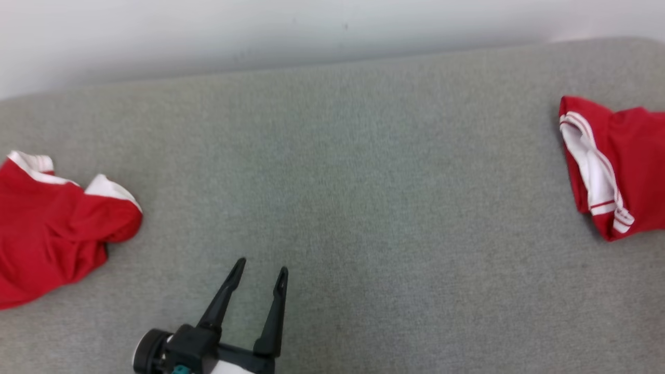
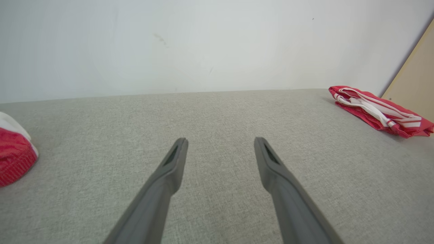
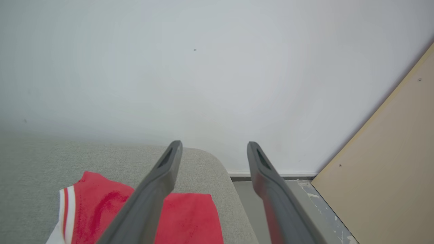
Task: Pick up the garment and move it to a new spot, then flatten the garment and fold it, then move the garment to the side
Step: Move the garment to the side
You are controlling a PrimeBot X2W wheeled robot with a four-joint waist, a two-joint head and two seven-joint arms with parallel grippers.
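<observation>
A folded red garment (image 1: 634, 156) with white striped trim lies at the far right of the grey padded surface (image 1: 363, 182); the left wrist view has it at the right (image 2: 379, 108). In the right wrist view my right gripper (image 3: 214, 144) hangs open just above this garment (image 3: 190, 217), near the surface's rounded corner, with nothing between its fingers. My left gripper (image 1: 261, 266) stands open over bare grey fabric at the lower middle, fingers apart and empty (image 2: 221, 140).
A second red garment (image 1: 47, 223) with white edging lies crumpled at the left edge (image 2: 13, 156). A white wall runs behind the surface. A beige board (image 3: 390, 169) leans at the right, beyond a strip of floor (image 3: 247, 189).
</observation>
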